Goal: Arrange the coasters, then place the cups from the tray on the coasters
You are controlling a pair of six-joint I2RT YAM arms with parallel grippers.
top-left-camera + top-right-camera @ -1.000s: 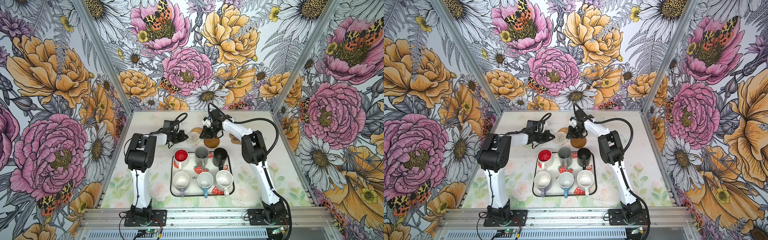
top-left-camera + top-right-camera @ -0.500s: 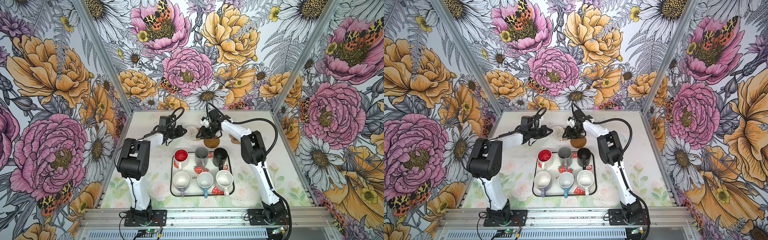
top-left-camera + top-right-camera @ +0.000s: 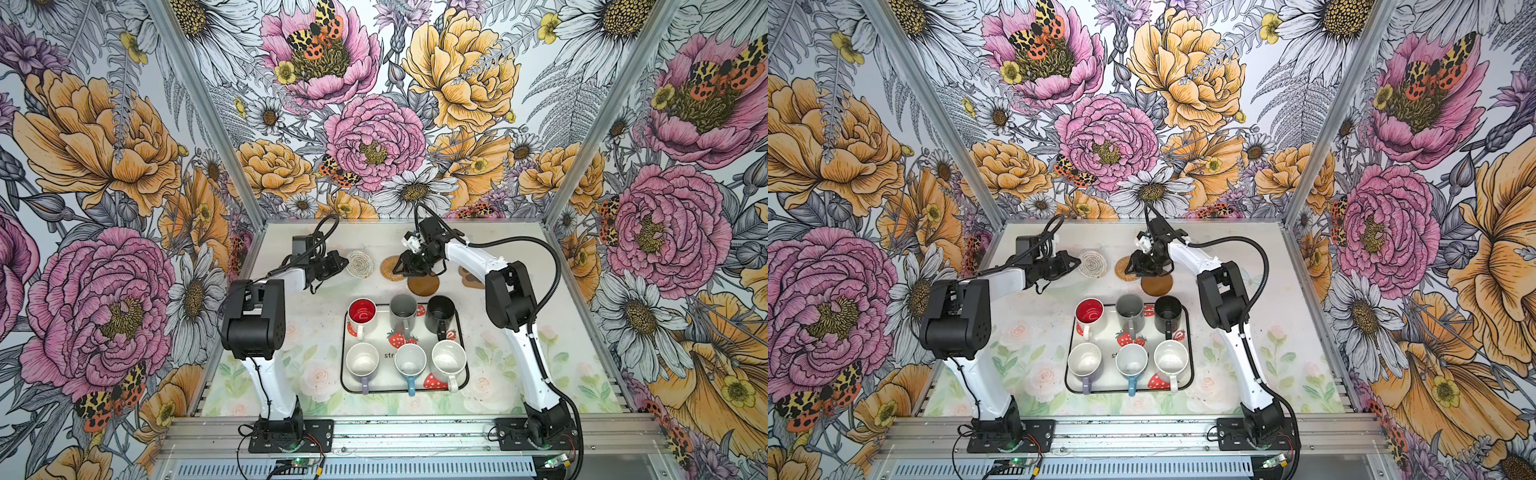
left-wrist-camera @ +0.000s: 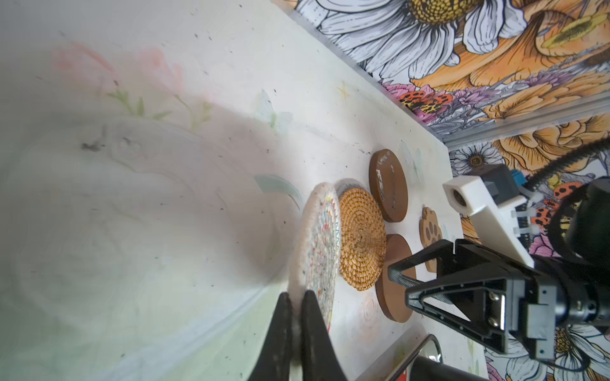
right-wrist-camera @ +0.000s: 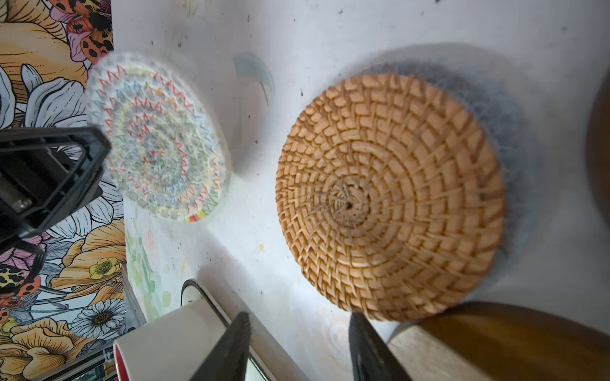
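Your left gripper (image 4: 296,330) is pinched shut on the rim of the pale coaster (image 4: 317,244), just left of centre in both top views. Your right gripper (image 5: 297,349) stands half-spread and empty, with the tan coaster (image 5: 389,198) just off its tips.

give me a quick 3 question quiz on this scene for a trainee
1. How many mugs stand on the tray?
2. True or false: the right fingers grip the tan woven coaster.
3. What do the left fingers pinch? A the pale woven coaster; B a mug; C nothing.
Key: 1 six; 2 false, they are open and empty; 3 A.
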